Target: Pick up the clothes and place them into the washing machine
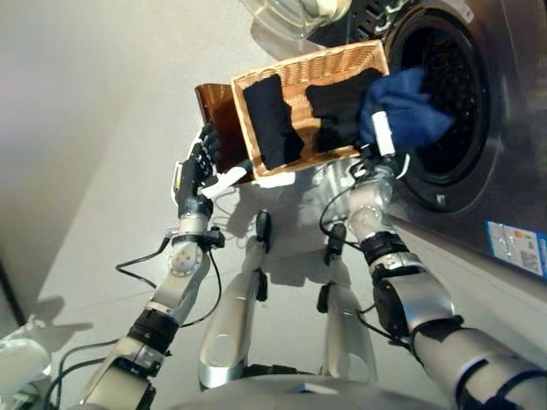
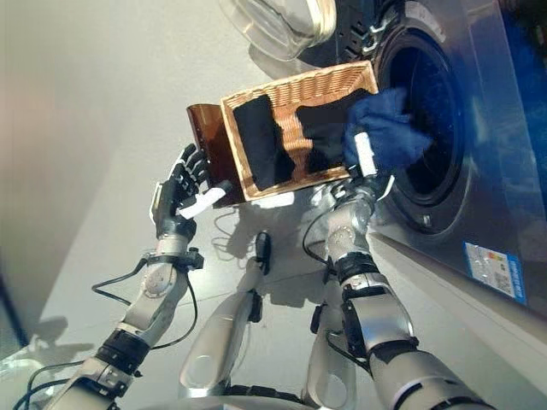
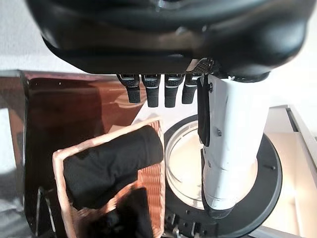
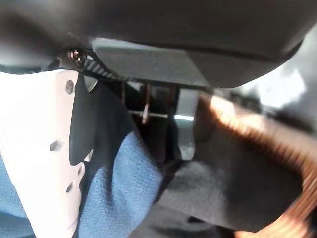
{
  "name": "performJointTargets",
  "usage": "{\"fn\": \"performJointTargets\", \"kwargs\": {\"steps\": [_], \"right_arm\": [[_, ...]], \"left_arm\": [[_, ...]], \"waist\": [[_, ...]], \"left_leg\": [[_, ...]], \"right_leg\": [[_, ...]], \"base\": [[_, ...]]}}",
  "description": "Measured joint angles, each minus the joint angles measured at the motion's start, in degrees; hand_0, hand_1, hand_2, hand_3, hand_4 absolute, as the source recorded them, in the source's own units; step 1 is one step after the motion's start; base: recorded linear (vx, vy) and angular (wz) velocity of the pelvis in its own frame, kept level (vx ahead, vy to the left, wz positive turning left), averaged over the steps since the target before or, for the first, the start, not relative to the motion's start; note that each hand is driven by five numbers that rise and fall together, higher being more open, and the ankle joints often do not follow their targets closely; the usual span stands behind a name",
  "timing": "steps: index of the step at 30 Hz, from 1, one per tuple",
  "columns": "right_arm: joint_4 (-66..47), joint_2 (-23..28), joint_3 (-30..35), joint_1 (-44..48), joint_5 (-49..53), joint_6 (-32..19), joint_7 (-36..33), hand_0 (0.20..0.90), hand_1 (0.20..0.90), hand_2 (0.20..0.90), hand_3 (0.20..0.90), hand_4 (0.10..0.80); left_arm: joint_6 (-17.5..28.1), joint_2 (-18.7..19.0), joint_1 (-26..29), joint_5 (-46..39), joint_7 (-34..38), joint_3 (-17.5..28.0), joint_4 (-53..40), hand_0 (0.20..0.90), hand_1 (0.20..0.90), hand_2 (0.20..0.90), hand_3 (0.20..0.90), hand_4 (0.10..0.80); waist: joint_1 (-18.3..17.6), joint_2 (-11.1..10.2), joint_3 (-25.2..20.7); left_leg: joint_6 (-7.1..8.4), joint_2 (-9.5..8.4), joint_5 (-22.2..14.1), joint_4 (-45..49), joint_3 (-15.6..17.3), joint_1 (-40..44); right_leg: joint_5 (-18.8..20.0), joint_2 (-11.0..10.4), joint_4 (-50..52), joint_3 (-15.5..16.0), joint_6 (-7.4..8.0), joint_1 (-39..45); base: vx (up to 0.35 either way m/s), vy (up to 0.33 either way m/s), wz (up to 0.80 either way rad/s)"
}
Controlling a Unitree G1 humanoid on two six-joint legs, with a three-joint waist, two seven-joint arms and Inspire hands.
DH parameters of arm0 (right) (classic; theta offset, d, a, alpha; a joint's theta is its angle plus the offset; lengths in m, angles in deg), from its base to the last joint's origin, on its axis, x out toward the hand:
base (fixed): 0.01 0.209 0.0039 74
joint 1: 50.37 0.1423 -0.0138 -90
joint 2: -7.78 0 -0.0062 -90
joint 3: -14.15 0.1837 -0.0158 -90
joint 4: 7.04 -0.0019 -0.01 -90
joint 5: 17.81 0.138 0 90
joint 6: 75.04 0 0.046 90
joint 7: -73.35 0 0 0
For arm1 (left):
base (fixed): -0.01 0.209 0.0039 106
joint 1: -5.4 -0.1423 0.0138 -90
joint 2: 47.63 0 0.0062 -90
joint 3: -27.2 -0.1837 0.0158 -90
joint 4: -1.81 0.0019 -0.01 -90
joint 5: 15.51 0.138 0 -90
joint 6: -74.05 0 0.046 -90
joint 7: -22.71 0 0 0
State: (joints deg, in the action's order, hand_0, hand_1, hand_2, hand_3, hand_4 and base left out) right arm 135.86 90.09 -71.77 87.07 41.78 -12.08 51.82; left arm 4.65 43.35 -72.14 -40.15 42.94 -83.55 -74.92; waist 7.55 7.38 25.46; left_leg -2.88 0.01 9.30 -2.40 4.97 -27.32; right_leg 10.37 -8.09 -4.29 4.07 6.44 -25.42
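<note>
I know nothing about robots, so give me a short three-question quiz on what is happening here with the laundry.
1. True or false: the right robot hand holds the blue cloth at the mouth of the washing machine.
2. What lies in the wicker basket? A) white towels B) black clothes C) nothing
3. Fill in: the left robot hand is open beside the basket and holds ______.

Key: 1 true. 2 B. 3 nothing.
</note>
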Motion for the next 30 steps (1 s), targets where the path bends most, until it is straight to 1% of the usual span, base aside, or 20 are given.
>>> {"fn": "performJointTargets", "kwargs": {"steps": [2, 8, 13, 15, 18, 19, 20, 21, 23, 24, 25, 26, 27, 28, 30], "right_arm": [[0.3, 0.2, 0.5, 1.4, 2.4, -0.8, 0.1, 0.2, 0.2, 0.2, 0.2, 0.3], [0.3, 1.7, 0.1, 2.4, 2.8, -1.3, 0.2, 0.2, 0.2, 0.2, 0.2, 0.3], [1.0, 1.7, 0.5, 3.0, 2.9, -1.7, 0.3, 0.2, 0.2, 0.2, 0.2, 0.3], [3.0, 2.1, 2.6, 5.3, 4.7, -1.8, 0.2, 0.2, 0.2, 0.2, 0.2, 0.3], [3.2, 4.8, 6.5, 8.3, 6.2, -2.1, -0.4, 0.2, 0.2, 0.2, 0.2, 0.3], [3.3, 6.9, 8.5, 10.2, 6.5, -2.3, -1.3, 0.2, 0.2, 0.2, 0.2, 0.3], [4.0, 9.9, 9.8, 12.0, 6.9, -3.0, -2.2, 0.2, 0.2, 0.2, 0.2, 0.3], [5.0, 12.2, 10.1, 13.5, 7.2, -3.0, -2.8, 0.2, 0.2, 0.2, 0.2, 0.3], [8.2, 23.4, 10.6, 18.5, 7.2, -3.2, -6.2, 0.2, 0.2, 0.2, 0.2, 0.3], [8.6, 25.7, 10.3, 19.5, 7.3, -3.1, -7.2, 0.2, 0.2, 0.2, 0.2, 0.3], [8.8, 30.1, 9.5, 21.9, 6.5, -3.3, -9.0, 0.2, 0.2, 0.2, 0.2, 0.3], [8.5, 35.2, 7.9, 24.8, 4.9, -3.8, -10.6, 0.233, 0.233, 0.233, 0.233, 0.324], [8.8, 36.7, 6.9, 25.5, 5.0, -4.0, -10.8, 0.724, 0.724, 0.724, 0.724, 0.675], [8.6, 37.0, 5.4, 25.1, 3.5, -5.6, -11.6, 0.9, 0.9, 0.9, 0.9, 0.8], [6.8, 37.5, 4.5, 25.4, 3.4, -5.5, -12.9, 0.9, 0.9, 0.9, 0.9, 0.8]], "left_arm": [[0.1, -0.1, -0.4, 0.0, -0.4, -0.4, 0.0, 0.9, 0.9, 0.9, 0.9, 0.8], [0.1, -0.2, -0.4, 0.1, -1.5, -0.8, 0.0, 0.9, 0.9, 0.9, 0.9, 0.8], [0.1, -0.2, -0.4, 0.1, -1.5, -0.8, 0.0, 0.9, 0.9, 0.9, 0.9, 0.8], [0.1, -0.3, -0.6, 0.1, -1.6, -0.8, 0.0, 0.9, 0.9, 0.9, 0.9, 0.8], [0.1, -0.3, -1.4, 0.0, -2.9, -0.7, -0.1, 0.9, 0.9, 0.9, 0.9, 0.8], [0.4, -0.3, -2.1, -0.2, -3.4, -0.7, -0.6, 0.9, 0.9, 0.9, 0.9, 0.8], [0.7, -0.2, -2.8, -0.9, -4.2, -0.7, -0.8, 0.9, 0.9, 0.9, 0.9, 0.8], [0.7, -0.2, -3.4, -1.1, -4.7, -0.8, -1.4, 0.9, 0.9, 0.9, 0.9, 0.8], [1.2, 1.0, -6.0, -1.9, -6.4, -0.6, -3.1, 0.9, 0.9, 0.9, 0.9, 0.8], [1.2, 1.6, -6.7, -2.0, -6.7, -0.6, -3.7, 0.9, 0.9, 0.9, 0.9, 0.8], [1.7, 2.5, -8.7, -2.3, -6.7, 0.0, -4.8, 0.9, 0.9, 0.9, 0.9, 0.8], [2.2, 3.2, -10.5, -2.8, -6.7, 1.1, -5.1, 0.9, 0.9, 0.9, 0.9, 0.8], [2.2, 3.2, -10.8, -3.0, -6.8, 1.6, -5.1, 0.9, 0.9, 0.9, 0.9, 0.8], [2.3, 3.2, -11.5, -3.3, -6.6, 2.2, -5.1, 0.9, 0.9, 0.9, 0.9, 0.8], [2.3, 3.2, -11.8, -3.6, -6.6, 2.5, -5.1, 0.9, 0.9, 0.9, 0.9, 0.8]], "waist": [[0.5, 0.6, 0.0], [0.9, 0.9, 0.0], [1.1, 1.2, -0.1], [1.1, 2.2, -0.2], [1.4, 5.0, -0.3], [1.8, 6.5, -0.6], [2.7, 7.8, -0.7], [3.2, 8.6, -1.2], [5.4, 11.6, -2.0], [5.9, 12.0, -2.3], [6.3, 12.8, -3.0], [6.5, 13.6, -3.6], [7.0, 13.9, -3.8], [7.4, 14.2, -4.0], [7.3, 15.2, -4.8]], "left_leg": [[0.0, -0.02, 0.0, 0.0, 0.0, 0.0], [0.01, -0.08, 0.0, 0.0, 0.0, 0.0], [0.15, -0.29, 0.2, -0.1, -0.2, 0.0], [0.41, -0.64, 0.4, -0.1, -0.5, 0.0], [0.35, -1.17, 0.4, -0.6, -0.6, -0.1], [-0.06, -1.5, 0.8, -1.1, -0.7, -0.2], [0.01, -1.82, 1.0, -1.9, -0.7, 0.0], [0.05, -2.08, 1.3, -2.1, -0.7, -0.4], [0.0, -3.37, 1.4, -2.1, -0.7, -0.9], [-0.01, -3.64, 1.4, -2.1, -0.7, -1.3], [-0.02, -4.35, 1.4, -2.1, -0.6, -1.9], [-0.12, -5.4, 1.5, -2.1, -0.6, -2.2], [-0.14, -5.8, 1.7, -2.1, -0.5, -2.3], [-0.13, -6.47, 1.7, -2.1, -0.6, -2.5], [-0.15, -7.67, 1.7, -2.1, -0.6, -2.6]], "right_leg": [[0.0, 0.0, 0.0, -0.2, 0.03, -0.1], [0.0, -0.1, 0.0, -0.1, 0.03, -0.2], [0.1, -0.3, 0.0, -0.1, 0.1, -0.2], [0.1, -0.6, 0.0, 0.0, 0.29, -0.1], [0.4, -1.2, -0.1, 0.0, 0.74, -0.2], [0.5, -1.5, -0.4, 0.1, 1.0, -0.4], [0.6, -1.8, -0.4, 0.0, 1.18, -0.6], [0.7, -2.1, -0.4, 0.1, 1.44, -1.0], [0.5, -3.5, -0.4, 0.0, 2.27, -1.5], [0.5, -3.7, -0.3, 0.0, 2.47, -2.0], [0.7, -4.5, -0.4, -0.3, 3.08, -2.5], [0.7, -5.6, -0.4, -0.7, 3.78, -3.1], [0.8, -6.0, -0.4, -1.1, 4.11, -3.4], [0.8, -6.8, -0.4, -1.8, 4.56, -3.9], [0.7, -7.7, -0.4, -2.1, 5.18, -4.2]], "base": [[0.009, 0.008, -0.06], [0.012, 0.02, 0.0], [0.012, 0.011, 0.01], [0.009, 0.015, 0.06], [0.022, 0.029, 0.06], [0.021, 0.061, 0.05], [0.021, 0.063, 0.06], [0.024, 0.097, 0.07], [0.029, 0.095, 0.12], [0.03, 0.058, 0.08], [0.06, 0.085, 0.05], [0.059, 0.084, 0.02], [0.048, 0.082, -0.06], [0.027, 0.039, -0.1], [0.102, 0.05, 0.02]]}}
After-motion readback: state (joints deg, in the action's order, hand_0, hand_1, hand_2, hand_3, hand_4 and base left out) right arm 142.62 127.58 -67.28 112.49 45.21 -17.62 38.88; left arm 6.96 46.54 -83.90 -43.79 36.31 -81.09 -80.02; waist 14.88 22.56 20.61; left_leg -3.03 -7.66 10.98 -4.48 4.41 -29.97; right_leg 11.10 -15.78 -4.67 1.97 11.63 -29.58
